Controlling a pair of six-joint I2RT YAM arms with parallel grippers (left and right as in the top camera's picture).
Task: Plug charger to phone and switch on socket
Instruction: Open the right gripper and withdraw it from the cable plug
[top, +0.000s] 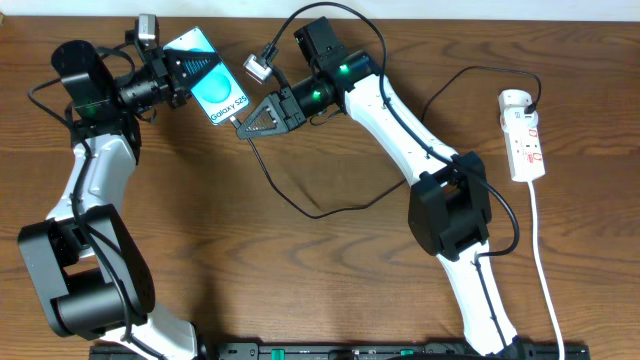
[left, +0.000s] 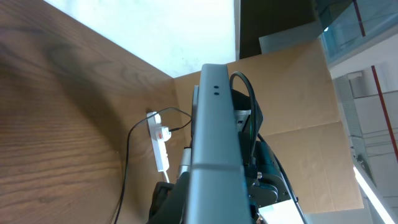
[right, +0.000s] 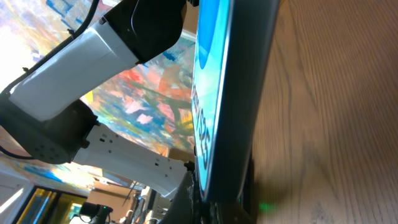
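Table (top: 330, 290): brown wood fills the overhead view; we see its far edge along the top, and the widest stretch of bare wood lies between the two arm bases.
Left arm (top: 85, 200): rises along the left side and bends toward the far edge.
Right arm (top: 400, 130): crosses from the near side to the far middle, over the black cable's loop.
Socket (top: 525, 135): lies flat near the table's right edge, rounded end away from us, well apart from both arms; its white cord (top: 543, 270) runs to the near edge.
Phone (top: 218, 88): held off the wood, tilted, near the far edge, screen up.
Charger (top: 320, 215): loops from the phone's lower end across the middle and on toward the socket.
Left pincer (top: 192, 66): clamped on the phone's upper end; our left wrist view shows its dark edge (left: 214, 124) end-on.
Right pincer (top: 245, 122): closed tight on the charger's end at the phone's lower edge; the plug tip itself is hidden from us.
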